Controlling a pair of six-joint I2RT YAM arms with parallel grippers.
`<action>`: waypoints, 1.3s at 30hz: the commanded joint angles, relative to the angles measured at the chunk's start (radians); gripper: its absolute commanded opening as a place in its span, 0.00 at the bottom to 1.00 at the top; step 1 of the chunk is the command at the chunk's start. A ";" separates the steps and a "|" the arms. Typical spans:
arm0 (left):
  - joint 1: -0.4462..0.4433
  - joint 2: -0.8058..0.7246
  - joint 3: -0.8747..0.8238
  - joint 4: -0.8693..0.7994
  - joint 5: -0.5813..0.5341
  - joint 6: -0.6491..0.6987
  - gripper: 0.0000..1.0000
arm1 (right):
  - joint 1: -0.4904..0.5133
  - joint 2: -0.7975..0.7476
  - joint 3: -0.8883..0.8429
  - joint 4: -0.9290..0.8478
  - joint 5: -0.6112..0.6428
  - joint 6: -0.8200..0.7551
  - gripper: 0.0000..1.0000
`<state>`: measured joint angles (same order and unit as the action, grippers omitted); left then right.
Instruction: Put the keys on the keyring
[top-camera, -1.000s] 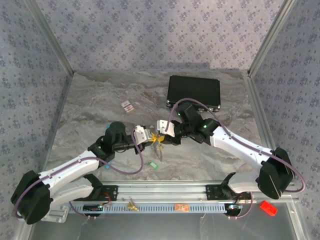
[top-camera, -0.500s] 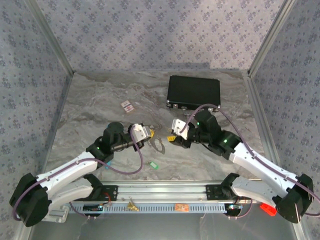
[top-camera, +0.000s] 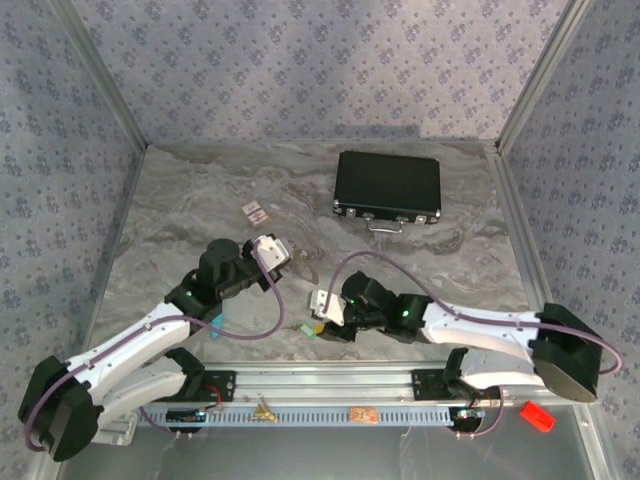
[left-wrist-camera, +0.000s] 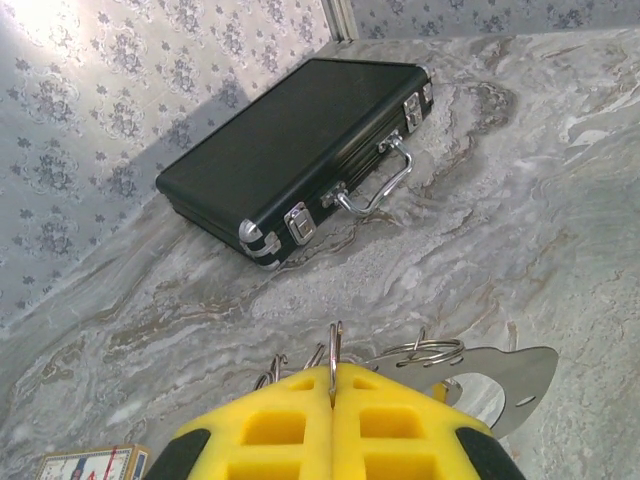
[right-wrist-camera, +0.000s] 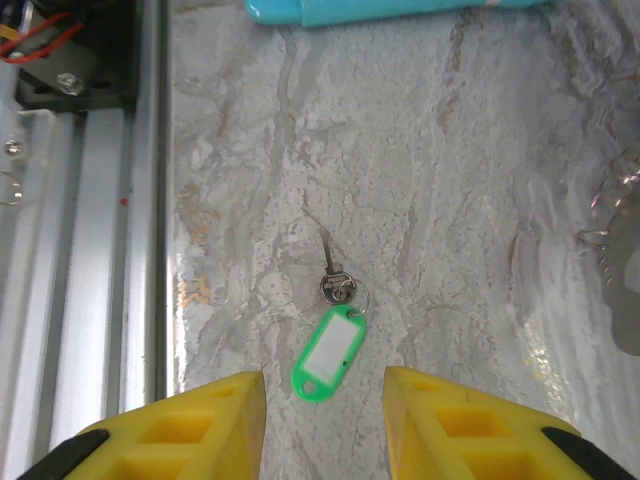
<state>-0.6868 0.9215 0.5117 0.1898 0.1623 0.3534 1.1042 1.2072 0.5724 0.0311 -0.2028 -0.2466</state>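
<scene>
My left gripper (left-wrist-camera: 333, 372) is shut on a thin wire loop of the silvery keyring (left-wrist-camera: 430, 352), which it holds above the marble. A flat silvery plate (left-wrist-camera: 510, 375) hangs from the ring. In the top view the left gripper (top-camera: 287, 260) is at centre-left with the keyring (top-camera: 308, 266) at its tip. The green-headed key (right-wrist-camera: 330, 350) lies flat on the table, its metal blade (right-wrist-camera: 328, 258) pointing away. My right gripper (right-wrist-camera: 322, 378) hovers open right over it, one finger on each side. In the top view this gripper (top-camera: 317, 320) is beside the green key (top-camera: 305, 330). I cannot make out the yellow-headed key.
A black case (top-camera: 388, 187) lies at the back right. A red-and-white card (top-camera: 256, 212) sits behind the left arm. A teal pen (right-wrist-camera: 400, 10) lies just beyond the green key. The metal rail (right-wrist-camera: 100, 250) of the table's front edge runs close by the right gripper.
The right arm swung away from the keyring, down to the front of the table, and now hangs open over the green key. The left gripper drew back and left with the keyring.
</scene>
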 joint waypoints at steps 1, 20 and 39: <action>0.006 -0.021 0.028 0.013 -0.012 -0.010 0.00 | 0.009 0.070 -0.006 0.151 0.040 0.022 0.37; 0.020 -0.039 0.004 0.014 -0.004 -0.008 0.00 | -0.049 0.449 0.054 0.381 -0.078 -0.010 0.41; 0.021 -0.044 0.004 0.006 0.004 -0.007 0.00 | -0.070 0.492 0.100 0.310 -0.188 -0.020 0.21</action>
<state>-0.6731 0.9028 0.5117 0.1749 0.1600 0.3538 1.0447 1.7153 0.6537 0.3721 -0.3626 -0.2626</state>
